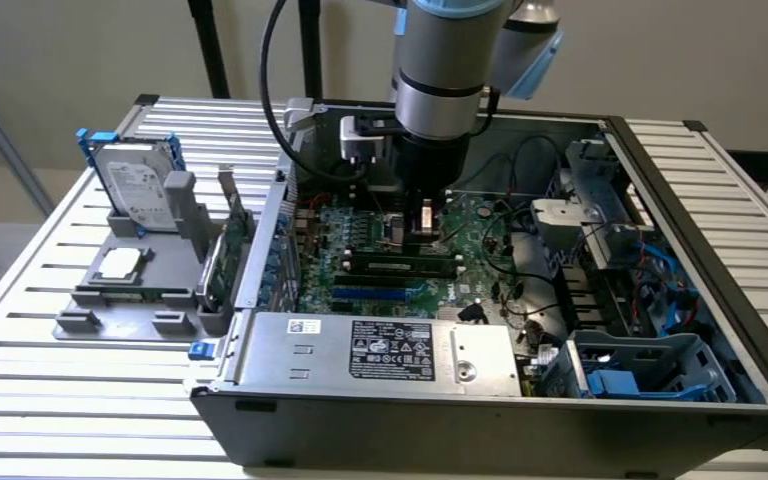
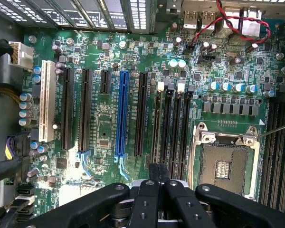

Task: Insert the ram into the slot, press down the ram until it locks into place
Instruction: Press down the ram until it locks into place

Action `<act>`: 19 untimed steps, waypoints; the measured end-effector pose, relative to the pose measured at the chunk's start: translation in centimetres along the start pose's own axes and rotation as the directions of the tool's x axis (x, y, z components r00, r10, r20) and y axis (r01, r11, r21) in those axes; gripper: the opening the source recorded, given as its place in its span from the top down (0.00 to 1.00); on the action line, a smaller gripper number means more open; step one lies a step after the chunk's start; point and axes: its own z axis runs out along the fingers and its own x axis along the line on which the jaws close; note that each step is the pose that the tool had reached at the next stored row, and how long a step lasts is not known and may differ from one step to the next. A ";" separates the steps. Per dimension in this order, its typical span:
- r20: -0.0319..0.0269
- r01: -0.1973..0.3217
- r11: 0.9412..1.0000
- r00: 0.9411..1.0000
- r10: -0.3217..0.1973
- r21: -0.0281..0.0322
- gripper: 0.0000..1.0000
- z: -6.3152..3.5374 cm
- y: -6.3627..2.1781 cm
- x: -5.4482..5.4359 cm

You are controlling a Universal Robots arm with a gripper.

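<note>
I found the claw (image 1: 427, 222) lowered inside the open computer case (image 1: 491, 390), directly above the motherboard (image 1: 357, 270). In the wrist view the claw (image 2: 157, 178) showed its black fingers (image 2: 157, 172) drawn together. They gripped nothing. Their tips stood over the near end of a bank of four parallel black memory slots (image 2: 173, 123) with white end latches.

In the exterior view a ram stick (image 1: 398, 266) lay seated along a slot just in front of the claw, toward the power supply (image 1: 371, 350). I could not match it to a particular slot in the wrist view.

Around the slots the board was crowded. The square metal CPU socket (image 2: 224, 159) sat just beside the memory bank. On the other side stood a long blue expansion slot (image 2: 121, 114), several black ones and a white one (image 2: 47, 99). Red and black wires (image 2: 228, 21) ran near the rear ports. Loose black cables (image 1: 524, 270) crossed the board toward the drive cage (image 1: 611, 220) on the exterior view's right.

On the slatted counter (image 1: 37, 330) outside the case, on the exterior view's left, a grey holder (image 1: 124, 290) carried a hard drive (image 1: 137, 195), standing upright, and a processor (image 1: 120, 262).
</note>
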 end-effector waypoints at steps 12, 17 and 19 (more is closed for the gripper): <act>0.000 -0.013 1.000 1.000 0.013 0.000 0.89 0.29 0.00 0.0; 0.001 -0.039 0.999 0.999 0.039 -0.001 0.89 0.69 0.03 -0.1; 0.001 -0.047 0.999 0.999 0.047 -0.002 0.89 0.84 0.03 -0.2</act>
